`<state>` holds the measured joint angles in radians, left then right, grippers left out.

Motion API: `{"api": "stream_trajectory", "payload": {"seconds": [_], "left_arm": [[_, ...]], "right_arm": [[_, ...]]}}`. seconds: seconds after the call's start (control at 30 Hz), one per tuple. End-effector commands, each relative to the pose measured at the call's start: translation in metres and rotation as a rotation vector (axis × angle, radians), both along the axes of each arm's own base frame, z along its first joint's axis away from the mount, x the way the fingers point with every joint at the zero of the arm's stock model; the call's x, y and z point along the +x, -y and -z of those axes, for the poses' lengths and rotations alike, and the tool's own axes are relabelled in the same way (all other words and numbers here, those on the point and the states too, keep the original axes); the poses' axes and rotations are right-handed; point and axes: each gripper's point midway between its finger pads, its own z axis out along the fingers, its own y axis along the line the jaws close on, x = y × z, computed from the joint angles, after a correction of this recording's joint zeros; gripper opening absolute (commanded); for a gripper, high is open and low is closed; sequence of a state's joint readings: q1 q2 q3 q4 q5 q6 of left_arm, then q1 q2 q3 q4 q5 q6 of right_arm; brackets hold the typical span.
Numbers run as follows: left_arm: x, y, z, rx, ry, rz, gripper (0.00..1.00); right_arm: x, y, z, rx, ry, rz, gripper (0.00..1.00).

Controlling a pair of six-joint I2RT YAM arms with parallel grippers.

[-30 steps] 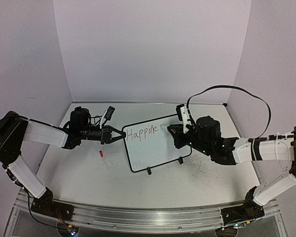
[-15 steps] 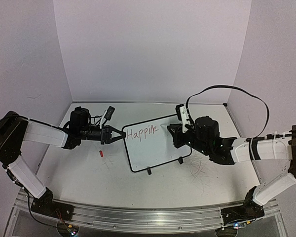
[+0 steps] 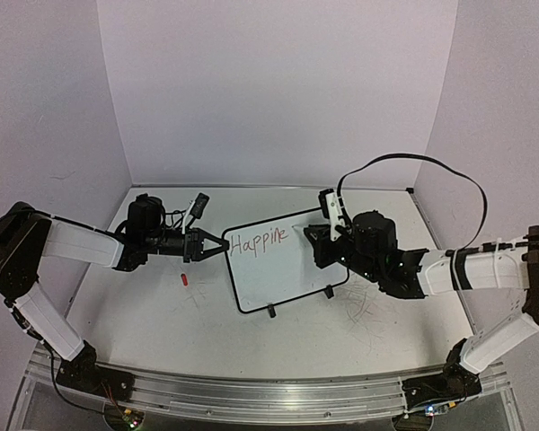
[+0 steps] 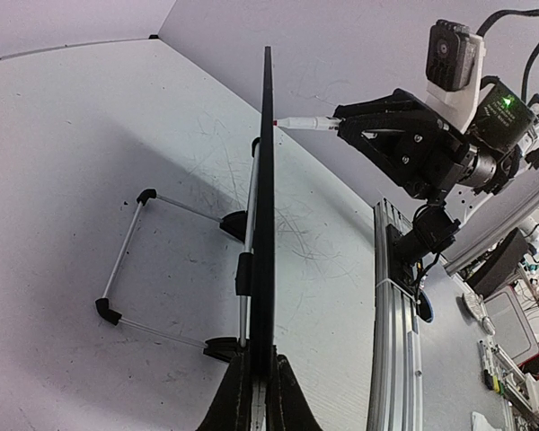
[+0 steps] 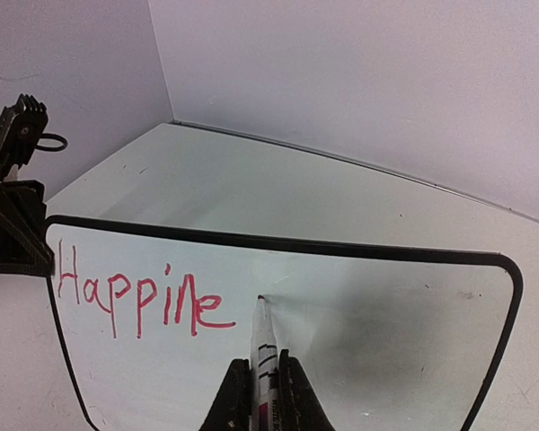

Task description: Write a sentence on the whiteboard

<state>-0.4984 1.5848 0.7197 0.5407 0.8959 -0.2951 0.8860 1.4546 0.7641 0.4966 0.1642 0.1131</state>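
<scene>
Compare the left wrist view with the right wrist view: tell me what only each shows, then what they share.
Only the left wrist: the whiteboard edge-on, its wire stand behind, and the right hand from outside. Only the right wrist: the red lettering "Happine" and the left hand from outside, clamped on the board's edge. Both: the marker, its tip at the board face.

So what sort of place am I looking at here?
Probably a robotics lab test cell: two arms bolted to an aluminium rail, a white table boxed in by plain lilac walls.
</scene>
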Motion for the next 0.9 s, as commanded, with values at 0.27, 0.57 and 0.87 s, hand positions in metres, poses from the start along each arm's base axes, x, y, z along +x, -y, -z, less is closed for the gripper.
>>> {"api": "stream_trajectory", "payload": {"seconds": [0.27, 0.57, 0.87], "left_arm": [[-0.004, 0.003, -0.013, -0.013, 0.022, 0.036, 0.0], [-0.004, 0.003, -0.013, -0.013, 0.023, 0.036, 0.0], [-0.004, 0.003, -0.013, -0.012, 0.022, 0.036, 0.0]], "right_arm": [[0.005, -0.013, -0.014, 0.042, 0.005, -0.023, 0.0], [0.002, -0.013, -0.003, 0.03, -0.025, -0.03, 0.0], [-0.002, -0.008, 0.005, 0.014, -0.047, -0.022, 0.0]]}}
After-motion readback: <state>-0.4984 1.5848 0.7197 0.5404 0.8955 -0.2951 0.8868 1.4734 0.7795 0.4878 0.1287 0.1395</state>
